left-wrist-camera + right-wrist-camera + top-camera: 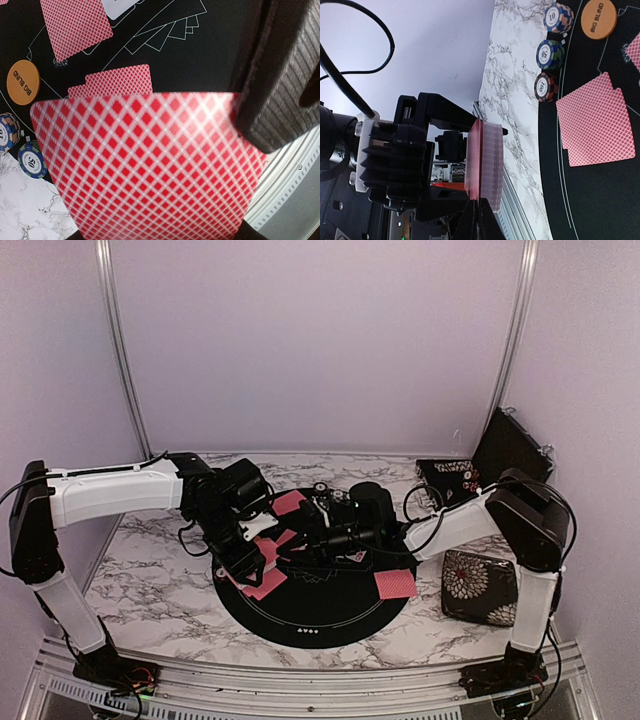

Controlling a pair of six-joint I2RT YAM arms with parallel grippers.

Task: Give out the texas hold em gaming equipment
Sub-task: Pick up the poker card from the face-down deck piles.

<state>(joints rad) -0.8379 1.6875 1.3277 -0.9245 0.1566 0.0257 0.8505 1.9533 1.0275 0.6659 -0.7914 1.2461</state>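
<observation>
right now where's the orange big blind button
The button lies far left in the left wrist view, on the black mat beside the chip stacks.

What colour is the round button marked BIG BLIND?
Orange, with dark lettering. The BIG BLIND button shows best in the right wrist view.

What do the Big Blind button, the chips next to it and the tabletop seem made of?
Big Blind button: likely matte orange plastic, flat printed lettering. Chips: probably clay-composite or plastic, striped edges, slight sheen. Tabletop: marble-look veining, perhaps laminate; can't tell.
</observation>
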